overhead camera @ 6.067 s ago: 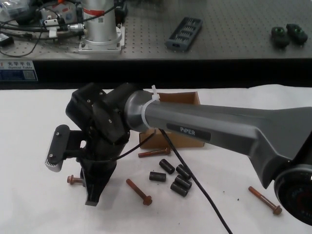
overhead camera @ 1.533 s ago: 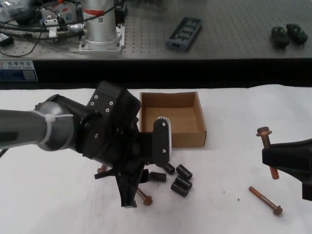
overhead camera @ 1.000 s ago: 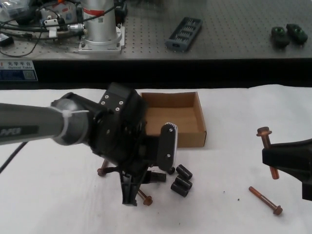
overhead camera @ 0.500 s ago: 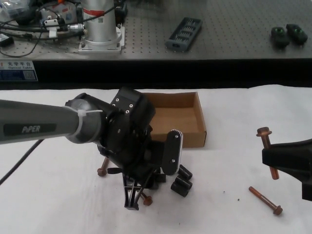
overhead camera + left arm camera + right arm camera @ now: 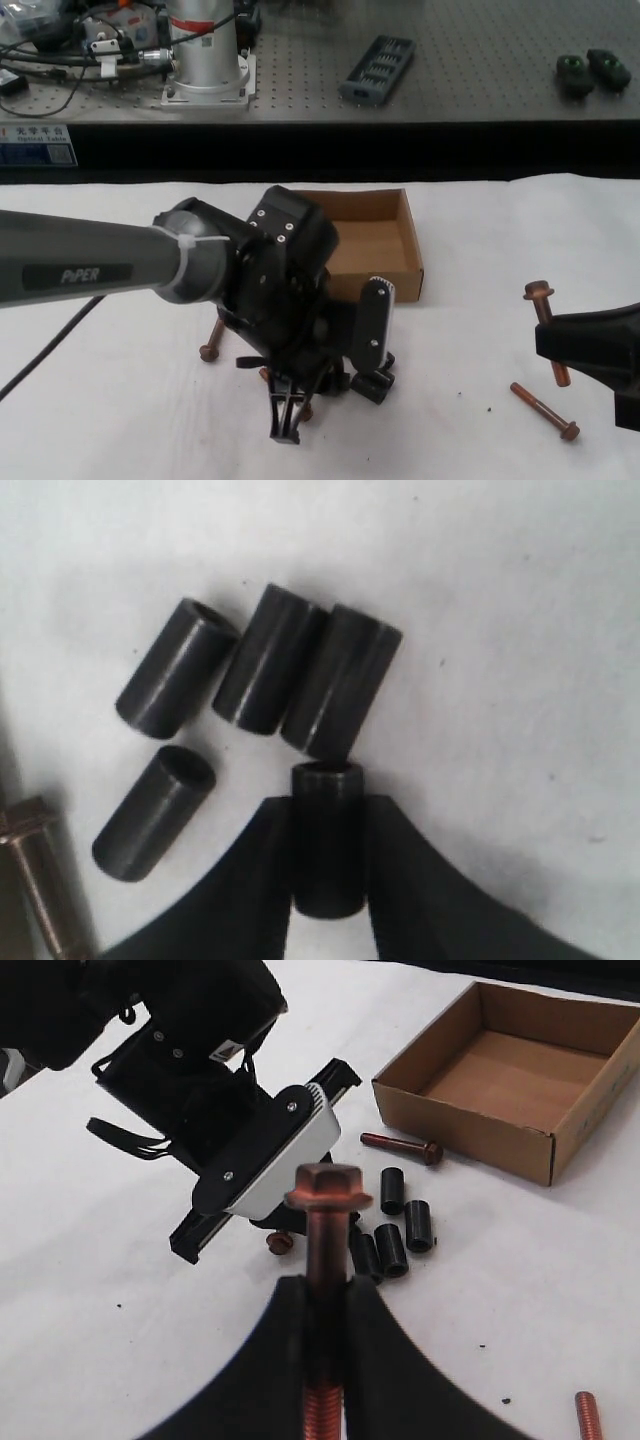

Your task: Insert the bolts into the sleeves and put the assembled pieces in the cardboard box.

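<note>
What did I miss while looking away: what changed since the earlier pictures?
The right gripper pulled back to the right, holding a bolt head up. The left gripper swept in rightward over the sleeves and its jaws now close on one sleeve. The cardboard box and the loose bolt stayed put.

White-clothed bench (image 5: 130,420) w/ cardboard box (image 5: 405,285), loose black sleeves (image 5: 340,680) & a few bolts (image 5: 540,408)

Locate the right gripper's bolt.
High view, right side: the bolt stands head-up in the right gripper, above the white cloth, right of the cardboard box.
</note>
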You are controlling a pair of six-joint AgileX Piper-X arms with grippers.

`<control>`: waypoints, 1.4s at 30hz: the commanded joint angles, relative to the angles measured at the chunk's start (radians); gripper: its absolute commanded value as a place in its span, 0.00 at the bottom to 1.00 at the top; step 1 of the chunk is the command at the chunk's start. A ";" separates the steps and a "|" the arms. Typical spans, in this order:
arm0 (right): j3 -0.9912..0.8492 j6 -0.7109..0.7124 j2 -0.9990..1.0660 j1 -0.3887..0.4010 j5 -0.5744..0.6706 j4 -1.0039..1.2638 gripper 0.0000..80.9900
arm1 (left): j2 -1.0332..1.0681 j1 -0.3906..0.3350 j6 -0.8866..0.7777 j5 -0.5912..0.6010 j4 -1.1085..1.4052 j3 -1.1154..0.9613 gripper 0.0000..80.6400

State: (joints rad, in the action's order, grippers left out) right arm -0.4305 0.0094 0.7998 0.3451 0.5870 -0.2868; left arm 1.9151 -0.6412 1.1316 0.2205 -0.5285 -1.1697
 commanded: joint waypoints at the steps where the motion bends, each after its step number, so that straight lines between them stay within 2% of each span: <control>1: -0.003 0.001 -0.013 -0.006 0.006 0.013 0.01 | 0.009 -0.013 -0.034 -0.013 -0.009 -0.011 0.20; 5: -0.003 0.001 -0.013 -0.006 0.006 0.015 0.01 | 0.012 -0.013 -0.032 -0.060 -0.024 -0.011 0.12; 10: -0.003 -0.001 -0.013 -0.006 0.006 0.016 0.01 | 0.012 -0.013 -0.040 -0.104 -0.049 -0.011 0.11; 16: -0.003 -0.009 -0.013 -0.006 0.006 0.029 0.01 | 0.012 -0.008 -0.192 -0.103 0.007 -0.019 0.11; 23: -0.003 -0.079 -0.009 -0.006 0.054 0.166 0.01 | -0.052 0.005 -0.424 0.071 0.023 -0.016 0.11; 26: -0.003 -0.084 0.000 -0.006 0.051 0.193 0.01 | -0.133 0.020 -0.495 0.095 0.094 0.012 0.11; 31: -0.003 -0.119 0.084 -0.006 0.088 0.257 0.01 | -0.325 0.072 -0.725 0.185 0.315 0.157 0.11; 35: -0.003 -0.222 0.173 -0.006 0.173 0.457 0.01 | -0.461 0.081 -0.948 0.212 0.599 0.356 0.11; 42: 0.004 -0.571 0.334 -0.006 0.274 0.967 0.01 | -0.526 0.046 -1.391 0.182 1.152 0.685 0.11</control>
State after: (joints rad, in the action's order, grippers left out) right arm -0.4305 -0.3932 1.0961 0.3451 0.8334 0.5034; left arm 1.3997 -0.5883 -0.1676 0.4130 0.5180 -0.5032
